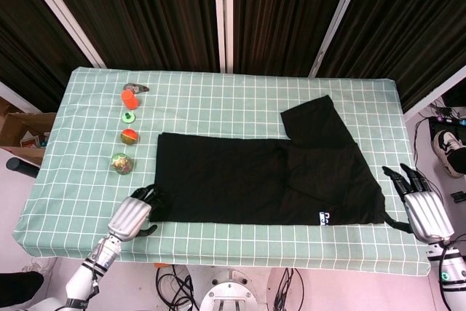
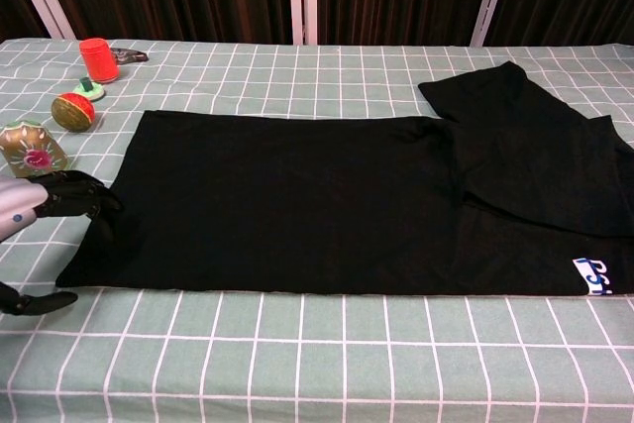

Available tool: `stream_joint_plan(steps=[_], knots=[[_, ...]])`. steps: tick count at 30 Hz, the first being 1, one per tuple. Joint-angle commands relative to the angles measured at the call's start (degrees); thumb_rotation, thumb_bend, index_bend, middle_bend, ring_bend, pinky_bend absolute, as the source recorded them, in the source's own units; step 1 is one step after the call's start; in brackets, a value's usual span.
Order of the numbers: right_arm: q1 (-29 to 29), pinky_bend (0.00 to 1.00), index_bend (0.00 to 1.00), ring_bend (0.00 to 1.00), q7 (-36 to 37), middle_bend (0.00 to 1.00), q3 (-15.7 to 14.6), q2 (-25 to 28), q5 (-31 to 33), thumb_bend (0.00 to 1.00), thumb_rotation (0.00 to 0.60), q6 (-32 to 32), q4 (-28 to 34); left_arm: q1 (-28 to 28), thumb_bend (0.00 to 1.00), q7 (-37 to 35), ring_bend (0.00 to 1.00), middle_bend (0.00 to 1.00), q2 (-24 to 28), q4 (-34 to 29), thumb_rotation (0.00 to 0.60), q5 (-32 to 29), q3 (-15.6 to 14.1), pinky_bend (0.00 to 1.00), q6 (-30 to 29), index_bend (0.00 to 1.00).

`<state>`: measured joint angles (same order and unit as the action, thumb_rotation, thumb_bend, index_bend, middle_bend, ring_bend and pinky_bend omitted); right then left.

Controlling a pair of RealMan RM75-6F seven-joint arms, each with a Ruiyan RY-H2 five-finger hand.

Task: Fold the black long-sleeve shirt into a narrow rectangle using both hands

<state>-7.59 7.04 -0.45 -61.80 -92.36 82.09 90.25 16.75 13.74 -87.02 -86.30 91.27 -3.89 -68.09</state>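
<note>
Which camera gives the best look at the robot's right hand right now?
The head view: the right hand shows whole there, fingers spread, just off the black long-sleeve shirt at the table's near right edge. The chest view does not show it at all.

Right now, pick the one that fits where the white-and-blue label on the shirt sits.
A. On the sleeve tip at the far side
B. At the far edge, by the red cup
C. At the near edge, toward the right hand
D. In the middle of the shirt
C: the label lies on the shirt at its near edge, on the end nearest the right hand.
</note>
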Motion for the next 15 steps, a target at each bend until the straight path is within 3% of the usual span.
stream_joint_plan(steps=[1,9,15], knots=[[0.2,0.15,0.1,0.02,0.27,0.22,-0.18,-0.18,-0.05,0.2,0.6,0.12,-0.24,0.2,0.22,1.25,0.12,0.21,-2.02,2.26,0.6,-0.07,-0.08,0.21,0.27,0.39],[1.09,0.15,0.1,0.02,1.31,0.22,-0.52,-0.91,0.08,0.2,0.6,0.98,-1.48,-0.11,0.23,0.76,0.12,0.21,-4.96,5.94,0.6,-0.3,-0.31,0.21,-0.44,0.39],[1.7,0.15,0.1,0.02,2.5,0.22,-1.56,-2.84,0.9,0.21,0.6,-0.41,-3.87,0.5,0.29,-3.04,0.12,0.22,-9.69,12.61,0.6,2.3,-0.13,0.21,-2.67,0.46]])
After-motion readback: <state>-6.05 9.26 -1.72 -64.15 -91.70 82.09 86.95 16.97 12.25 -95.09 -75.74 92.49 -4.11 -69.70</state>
